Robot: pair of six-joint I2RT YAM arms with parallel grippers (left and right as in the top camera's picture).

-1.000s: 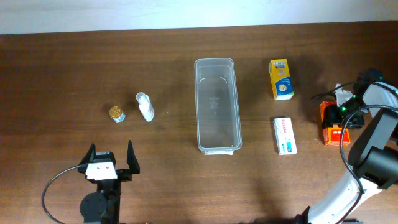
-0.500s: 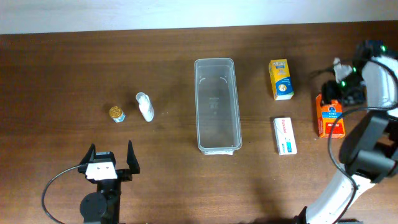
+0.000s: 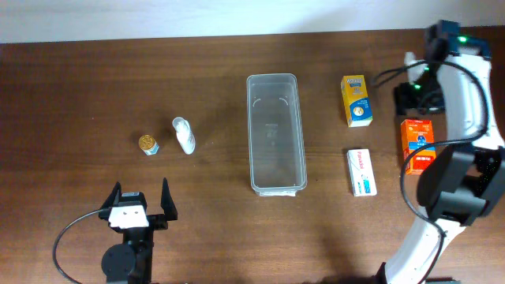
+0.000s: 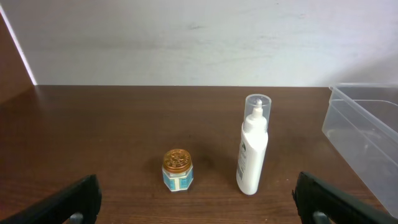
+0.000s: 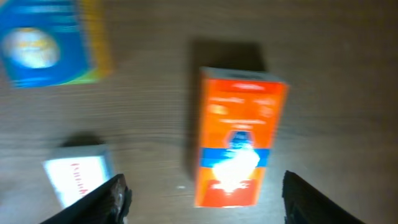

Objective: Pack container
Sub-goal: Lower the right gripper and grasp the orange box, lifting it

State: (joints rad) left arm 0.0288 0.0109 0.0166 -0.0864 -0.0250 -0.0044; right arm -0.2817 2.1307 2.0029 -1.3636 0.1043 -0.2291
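- Overhead view: the container (image 3: 275, 132) sits mid-desk, empty as far as I can tell, long axis running away from the robot.
- Desk (image 3: 79, 79) also carries a yellow box (image 3: 356, 100), a white box (image 3: 361, 172) and an orange box (image 3: 417, 145) on the right, and a white bottle (image 3: 184, 135) and a small gold-lidded jar (image 3: 147, 144) on the left.
- Right pincer (image 3: 411, 96) hovers by the far end of the orange box, well right of the container. The yellow and white boxes lie between it and the bin.
- Right wrist view: right pincer (image 5: 208, 199) is spread wide and holds nothing. The orange box (image 5: 239, 134) lies flat under it, nearer the right-hand finger than the left, its long axis crossways to the finger gap. Frame is blurred.
- Key relation: the orange box runs parallel to the container and is the item nearest the right arm. Likely step is to grasp it across its narrow width, then carry it left to the bin.
- Left pincer (image 3: 140, 193) rests near the desk's front edge, also wide and empty.
- Left wrist view: the bottle (image 4: 254, 146) and jar (image 4: 177, 170) lie ahead, with a container corner (image 4: 367, 124) at far right.
- Packing not started, by my read.
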